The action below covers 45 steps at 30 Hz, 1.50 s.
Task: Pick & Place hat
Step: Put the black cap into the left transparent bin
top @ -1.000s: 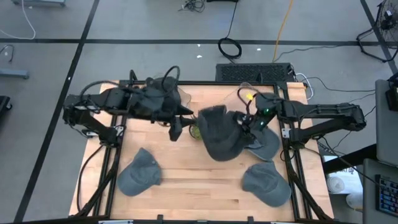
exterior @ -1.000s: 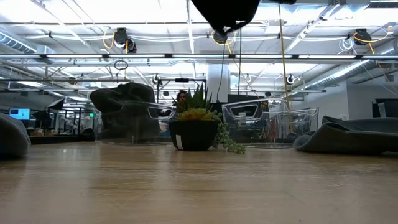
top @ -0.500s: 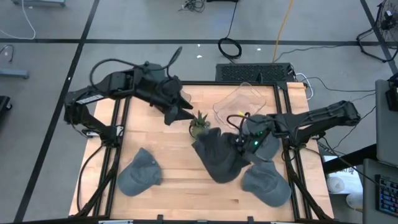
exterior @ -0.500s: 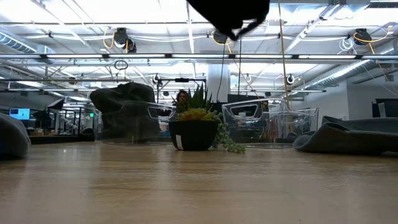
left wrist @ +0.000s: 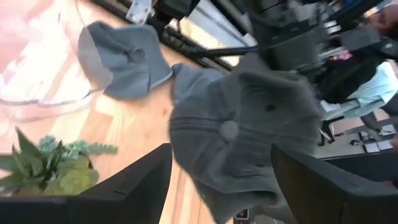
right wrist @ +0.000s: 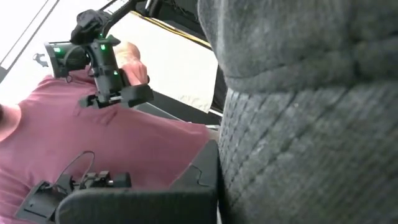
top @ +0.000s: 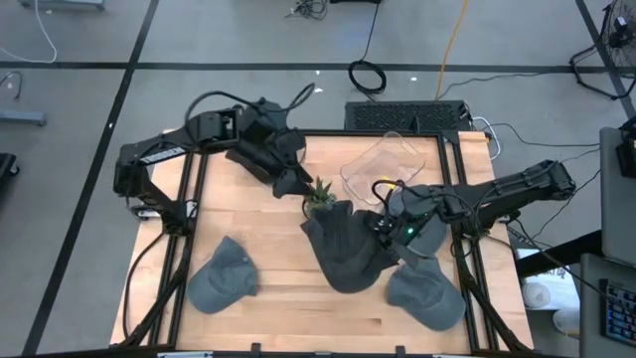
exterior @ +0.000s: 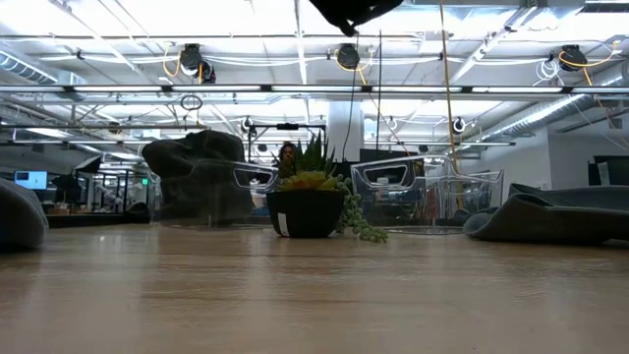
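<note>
A grey hat [top: 343, 249] hangs over the middle of the table with my right gripper [top: 381, 227] shut on its right-hand side. In the left wrist view its crown and top button [left wrist: 230, 129] face the camera. In the low view only its lowest tip [exterior: 352, 10] shows, high above the tabletop. My left gripper [top: 295, 184] stands open at the far left of the hat, beside a potted plant [top: 320, 196], with nothing between its fingers [left wrist: 143, 180]. My right gripper holds the hat at its rim on the side toward the table's right [top: 373, 231], coming in level from the right. The gripper itself hides how the fingers lie on the cloth. The hat hangs lifted clear of the table, its crown [right wrist: 311, 124] drooping below the hold.
Three more grey hats lie on the table: near left [top: 224, 273], near right [top: 427, 295], and under the right arm [top: 429, 234]. A clear plastic tub [top: 388, 164] sits at the far right. A person in a pink shirt [right wrist: 93, 155] stands beyond the table.
My left gripper has turned a little almost on the spot, staying beside the plant. My right gripper has carried the hat toward the near edge and a little left; the hat stays lifted clear.
</note>
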Tool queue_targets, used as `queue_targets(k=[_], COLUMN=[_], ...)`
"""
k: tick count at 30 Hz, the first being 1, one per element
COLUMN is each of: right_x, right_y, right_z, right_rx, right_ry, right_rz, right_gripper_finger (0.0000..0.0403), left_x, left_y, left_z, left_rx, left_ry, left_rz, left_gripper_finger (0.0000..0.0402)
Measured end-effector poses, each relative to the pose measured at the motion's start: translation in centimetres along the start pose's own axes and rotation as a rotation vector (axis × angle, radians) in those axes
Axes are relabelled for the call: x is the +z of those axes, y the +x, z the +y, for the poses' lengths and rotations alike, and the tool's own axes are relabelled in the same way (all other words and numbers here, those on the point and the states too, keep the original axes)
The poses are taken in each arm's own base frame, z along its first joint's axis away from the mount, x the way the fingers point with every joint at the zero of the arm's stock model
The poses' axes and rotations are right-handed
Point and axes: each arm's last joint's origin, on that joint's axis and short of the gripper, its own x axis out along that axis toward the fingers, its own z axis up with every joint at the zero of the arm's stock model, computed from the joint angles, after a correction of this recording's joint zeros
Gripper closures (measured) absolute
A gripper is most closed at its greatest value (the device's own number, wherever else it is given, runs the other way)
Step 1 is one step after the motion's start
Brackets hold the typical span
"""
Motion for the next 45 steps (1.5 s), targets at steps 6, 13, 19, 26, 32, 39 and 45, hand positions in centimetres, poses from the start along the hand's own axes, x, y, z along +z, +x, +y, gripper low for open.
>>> queue_targets(k=[6, 13, 19, 26, 32, 39, 45], right_x=[0.1, 0.1, 0.4, 0.5, 0.5, 0.5, 0.5], right_y=[-0.1, -0.1, -0.3, -0.4, -0.4, -0.4, -0.4], right_z=[-0.1, -0.1, -0.3, -0.4, -0.4, -0.4, -0.3], right_rx=[-0.002, 0.001, -0.009, -0.01, -0.009, -0.007, 0.004], right_ry=[-0.003, -0.007, -0.017, -0.018, -0.015, -0.014, -0.014], right_rz=[-0.002, 0.003, -0.009, -0.016, -0.016, -0.014, 0.003], right_gripper_finger=[0.0403, 0.0403, 0.0403, 0.0403, 0.0403, 0.0403, 0.0403], left_x=[0.3, 0.0, 0.3, 0.3, 0.1, -0.2, -0.2], left_y=[2.1, 4.9, 5.8, 6.1, 6.2, 6.2, 6.2], left_z=[1.2, 1.0, -0.2, -0.7, -0.4, 0.0, -0.1], left_rx=[0.018, -0.022, -0.092, -0.114, -0.039, 0.031, 0.022], left_ry=[-0.026, -0.023, 0.014, 0.005, -0.009, -0.007, 0.003], left_rz=[0.037, 0.101, 0.056, 0.04, 0.042, 0.045, 0.049], left_gripper_finger=[0.0119, 0.0119, 0.0119, 0.0119, 0.0119, 0.0119, 0.0119])
